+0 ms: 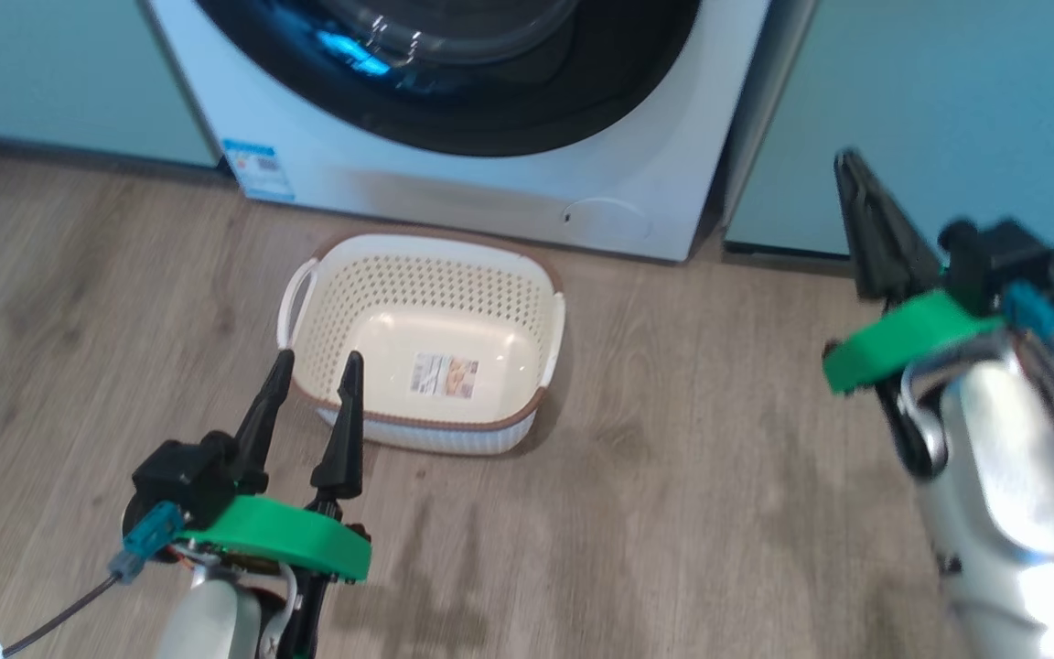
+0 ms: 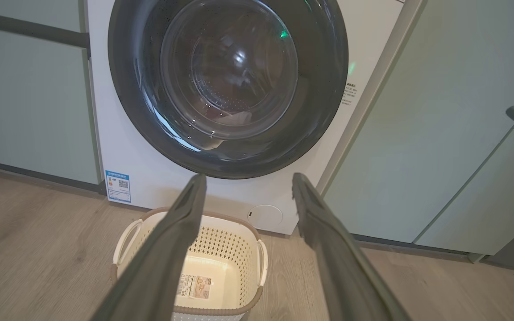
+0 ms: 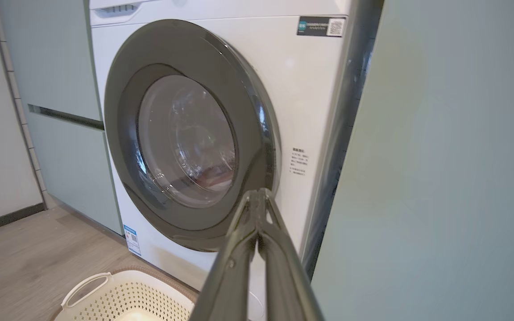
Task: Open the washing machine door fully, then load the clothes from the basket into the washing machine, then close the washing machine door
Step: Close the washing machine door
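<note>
The white washing machine [image 1: 509, 183] stands ahead. The washing machine door [image 2: 136, 111], with its black rim and glass bowl, lies flat against the front. Behind the glass a dim red and white bundle, the clothes [image 3: 212, 176], rests in the drum. The basket [image 1: 426, 275] sits on the floor before the machine, holding nothing but a paper label [image 1: 444, 375]. My left gripper [image 1: 312, 366] is open, its tips over the basket's near left rim. My right gripper [image 1: 847, 165] is shut on nothing, raised at the right and pointing toward the door's right edge [image 3: 266, 147].
Pale teal cabinets flank the machine on the left [image 1: 51, 73] and right [image 1: 930, 110]; the right one is close beside my right arm. A blue sticker [image 1: 257, 169] and round service flap [image 1: 609, 220] mark the machine's lower front. Wooden floor [image 1: 673, 458] surrounds the basket.
</note>
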Tool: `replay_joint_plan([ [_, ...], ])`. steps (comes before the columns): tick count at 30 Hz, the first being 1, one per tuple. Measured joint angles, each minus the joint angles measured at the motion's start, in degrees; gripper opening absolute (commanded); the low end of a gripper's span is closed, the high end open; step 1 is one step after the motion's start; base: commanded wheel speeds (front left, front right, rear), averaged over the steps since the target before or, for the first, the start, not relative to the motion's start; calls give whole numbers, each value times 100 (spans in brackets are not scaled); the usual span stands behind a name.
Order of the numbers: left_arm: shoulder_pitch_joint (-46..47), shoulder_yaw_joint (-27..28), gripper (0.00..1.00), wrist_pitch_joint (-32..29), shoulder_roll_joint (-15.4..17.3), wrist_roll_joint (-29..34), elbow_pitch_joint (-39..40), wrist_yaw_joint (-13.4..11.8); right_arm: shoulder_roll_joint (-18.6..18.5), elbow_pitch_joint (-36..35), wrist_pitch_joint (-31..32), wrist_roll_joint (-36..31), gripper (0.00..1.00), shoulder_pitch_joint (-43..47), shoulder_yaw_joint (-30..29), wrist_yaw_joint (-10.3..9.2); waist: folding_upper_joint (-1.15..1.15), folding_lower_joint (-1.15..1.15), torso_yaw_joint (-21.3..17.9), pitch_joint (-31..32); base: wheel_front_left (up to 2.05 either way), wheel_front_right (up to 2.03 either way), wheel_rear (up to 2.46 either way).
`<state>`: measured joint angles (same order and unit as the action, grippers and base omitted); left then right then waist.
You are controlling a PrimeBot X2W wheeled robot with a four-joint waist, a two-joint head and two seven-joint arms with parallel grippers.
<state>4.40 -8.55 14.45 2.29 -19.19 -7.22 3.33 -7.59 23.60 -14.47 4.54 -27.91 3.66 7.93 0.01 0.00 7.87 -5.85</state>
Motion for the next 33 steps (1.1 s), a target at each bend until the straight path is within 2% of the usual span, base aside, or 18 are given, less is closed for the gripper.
replay_joint_plan([
  [9, -279, 118, 100, 0, 2, -47, -25, -58, 374, -735, 1, 5, 0, 1283, -567, 0, 0, 0, -396, 332, 0, 0, 0],
  [12, -299, 148, 100, 0, 2, -41, -40, -190, 410, -853, 1, 7, 0, 1545, -771, 0, 0, 0, -466, 411, 0, 0, 0],
  [17, -368, 252, 100, 0, 4, -192, -69, -258, 427, -948, 1, -76, 0, 1923, -829, -1, 0, 0, -589, 499, 0, 0, 0],
  [22, -464, 304, 100, 0, 4, -178, -111, -315, 464, -938, 1, 111, 0, 2274, -878, -1, 0, 0, -629, 578, 0, 0, 0],
  [23, -481, 314, 100, 0, 4, -151, -119, -347, 467, -940, 1, 115, 15, 2321, -918, -1, 0, 0, -630, 589, 0, 0, 0],
  [24, -493, 320, 100, 0, 4, -133, -126, -355, 467, -949, 1, 115, 76, 2358, -950, -1, 0, 0, -633, 598, 0, 0, 0],
  [25, -502, 321, 100, 0, 4, -104, -127, -356, 467, -951, 1, 129, 100, 2392, -966, -1, 0, 0, -635, 603, 0, 0, 0],
  [33, -548, 311, 100, 0, 4, 170, -152, -457, 477, -949, 1, 308, 100, 2481, -987, -42, 0, 0, -628, 632, 0, 0, 0],
])
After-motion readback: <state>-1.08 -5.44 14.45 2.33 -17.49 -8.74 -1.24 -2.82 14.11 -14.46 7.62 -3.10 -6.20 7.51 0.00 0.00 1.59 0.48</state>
